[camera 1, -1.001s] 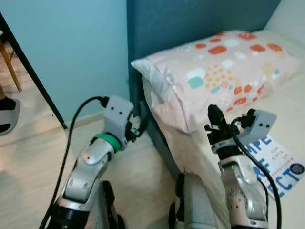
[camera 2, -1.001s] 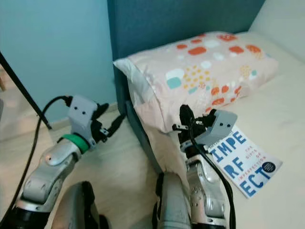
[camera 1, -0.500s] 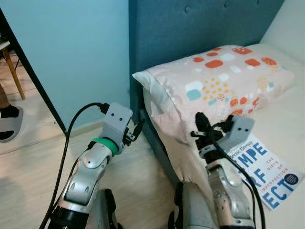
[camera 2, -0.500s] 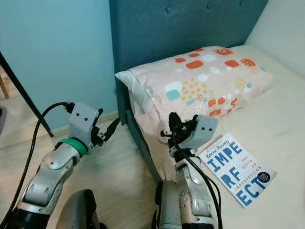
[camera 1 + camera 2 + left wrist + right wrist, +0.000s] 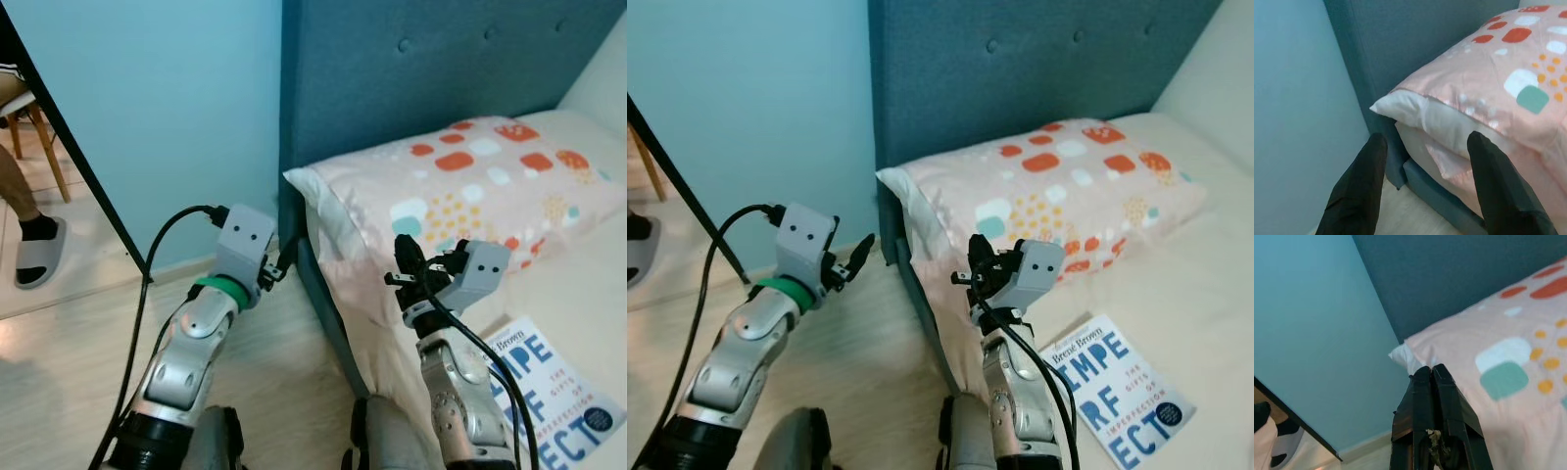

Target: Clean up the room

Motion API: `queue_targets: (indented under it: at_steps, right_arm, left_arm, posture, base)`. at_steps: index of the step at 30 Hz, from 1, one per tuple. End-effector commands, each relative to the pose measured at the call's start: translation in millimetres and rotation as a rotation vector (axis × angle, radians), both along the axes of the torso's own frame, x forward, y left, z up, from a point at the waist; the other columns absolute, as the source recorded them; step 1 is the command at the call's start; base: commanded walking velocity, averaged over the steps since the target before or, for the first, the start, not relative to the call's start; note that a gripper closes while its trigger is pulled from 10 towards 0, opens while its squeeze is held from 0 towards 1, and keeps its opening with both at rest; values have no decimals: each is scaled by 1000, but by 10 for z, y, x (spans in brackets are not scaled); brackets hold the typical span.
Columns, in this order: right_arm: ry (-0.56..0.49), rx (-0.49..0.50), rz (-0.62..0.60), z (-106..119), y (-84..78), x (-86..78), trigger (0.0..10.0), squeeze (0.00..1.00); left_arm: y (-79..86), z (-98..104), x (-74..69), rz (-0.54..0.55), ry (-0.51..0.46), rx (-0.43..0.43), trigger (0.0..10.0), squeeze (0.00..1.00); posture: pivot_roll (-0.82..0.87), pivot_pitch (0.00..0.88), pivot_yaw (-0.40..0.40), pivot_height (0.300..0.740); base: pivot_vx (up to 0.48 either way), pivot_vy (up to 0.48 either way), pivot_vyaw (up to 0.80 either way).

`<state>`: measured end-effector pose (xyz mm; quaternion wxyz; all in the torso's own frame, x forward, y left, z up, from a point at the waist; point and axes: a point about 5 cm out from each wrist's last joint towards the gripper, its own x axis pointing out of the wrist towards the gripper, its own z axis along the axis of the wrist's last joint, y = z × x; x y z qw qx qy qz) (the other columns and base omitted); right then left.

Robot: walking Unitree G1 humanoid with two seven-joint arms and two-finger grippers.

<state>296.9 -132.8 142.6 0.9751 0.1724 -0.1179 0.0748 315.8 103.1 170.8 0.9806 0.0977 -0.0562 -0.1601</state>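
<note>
I hold my left gripper [image 5: 1422, 186] spread and empty facing the pillow [image 5: 460, 206] corner, my right gripper [image 5: 1432, 382] closed on nothing above the bed [image 5: 1225, 323], book [image 5: 1117, 406] lying beside it.

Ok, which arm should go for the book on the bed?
Right. The right gripper hangs over the bed edge, with the book on its side; the left gripper, open, is beyond the bed frame over the floor.

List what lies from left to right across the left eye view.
Person's foot in a sandal → left gripper → right gripper → book.
</note>
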Motion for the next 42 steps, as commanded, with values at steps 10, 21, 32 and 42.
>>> queue_targets:
  at_steps: [10, 21, 32, 42]
  right_arm:
    - [14, -5, -7, -66, -8, -8, 10000, 0]
    - [46, -22, -71, -120, -47, 5, 10000, 0]
    - [61, -28, -136, -154, -139, 28, 10000, 0]
    - [69, -32, -137, -182, -113, 24, 10000, 0]
  left_arm:
    - [-28, -31, 20, 1, 7, -6, 10000, 0]
    - [-40, -42, 36, 1, 10, -13, 10000, 0]
    - [-47, -46, 28, -1, 14, -20, 10000, 0]
    - [-57, -45, 23, -6, 14, -23, 10000, 0]
  posture:
    - [25, 82, -12, 694]
    - [26, 83, -11, 733]
    - [26, 84, -9, 733]
    - [27, 85, -9, 733]
  base:
    - [0, 0, 0]
    - [0, 0, 0]
    - [-95, 0, 0]
    - [-396, 0, 0]
